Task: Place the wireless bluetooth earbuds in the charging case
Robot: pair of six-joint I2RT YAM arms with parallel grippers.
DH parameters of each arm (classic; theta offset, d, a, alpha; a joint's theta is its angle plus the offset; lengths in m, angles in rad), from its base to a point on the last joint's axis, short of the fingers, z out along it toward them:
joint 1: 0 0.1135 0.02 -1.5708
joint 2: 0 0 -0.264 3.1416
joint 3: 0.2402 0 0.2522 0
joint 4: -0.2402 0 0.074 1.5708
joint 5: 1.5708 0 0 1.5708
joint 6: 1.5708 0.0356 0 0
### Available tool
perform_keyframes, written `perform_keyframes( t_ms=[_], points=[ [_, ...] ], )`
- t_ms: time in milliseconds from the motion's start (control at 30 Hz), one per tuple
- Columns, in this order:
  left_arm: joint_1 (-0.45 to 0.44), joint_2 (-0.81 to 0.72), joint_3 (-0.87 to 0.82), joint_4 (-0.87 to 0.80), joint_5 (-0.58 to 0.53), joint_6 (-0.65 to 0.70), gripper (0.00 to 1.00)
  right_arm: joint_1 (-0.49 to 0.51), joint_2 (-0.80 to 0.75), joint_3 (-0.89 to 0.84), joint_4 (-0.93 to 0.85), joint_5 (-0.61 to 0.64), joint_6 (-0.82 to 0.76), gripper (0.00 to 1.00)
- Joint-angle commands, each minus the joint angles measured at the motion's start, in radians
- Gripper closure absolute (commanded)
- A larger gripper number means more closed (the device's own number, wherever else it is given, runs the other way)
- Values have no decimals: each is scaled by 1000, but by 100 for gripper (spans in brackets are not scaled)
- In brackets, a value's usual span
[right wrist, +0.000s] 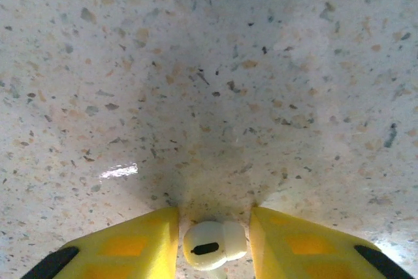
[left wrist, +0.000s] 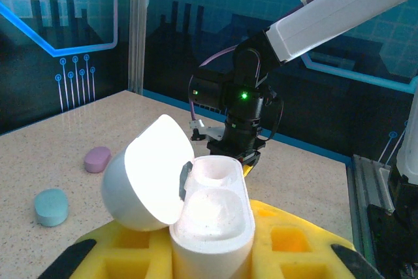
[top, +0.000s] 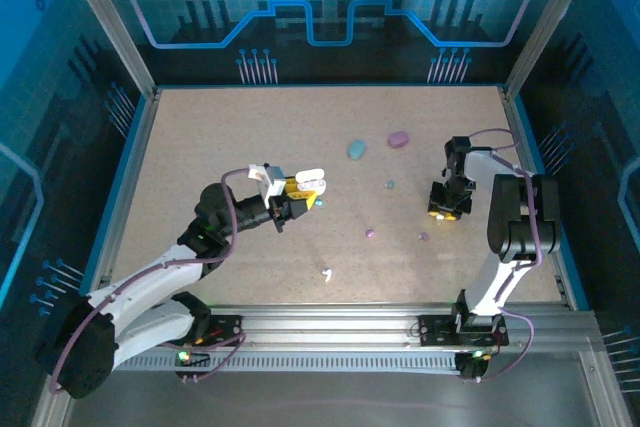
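White earbud [right wrist: 214, 245] is straddled by the right gripper [top: 449, 209], and the white charging case [left wrist: 212, 227] is clamped in the left gripper [top: 298, 199].

The bud is seen lying on the speckled table [right wrist: 209, 63] between the yellow fingers [right wrist: 130, 243], which are parted only slightly wider than it, so that a thin gap is left on each side and nothing is gripped. The left gripper's fingers are closed tight on the case, whose lid [left wrist: 153, 174] is swung open to one side and whose two wells are exposed. Further back on the table a teal case [top: 356, 149] and a purple case [top: 398, 138] are seen near each other. A teal bud [top: 390, 185], two purple buds [top: 370, 233] [top: 424, 237] and another white bud [top: 326, 273] are scattered between the arms.
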Motion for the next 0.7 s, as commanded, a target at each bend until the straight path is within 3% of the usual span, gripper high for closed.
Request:
perform_keyframes(
  t_ms=[0,667],
  points=[
    [-10,7,11,49,14,-1,79,-5,8,-25,-8,-35,11,65],
    [-10,12,14,41,5,-9,79,5,-39,-30,1,-40,6,70]
  ],
)
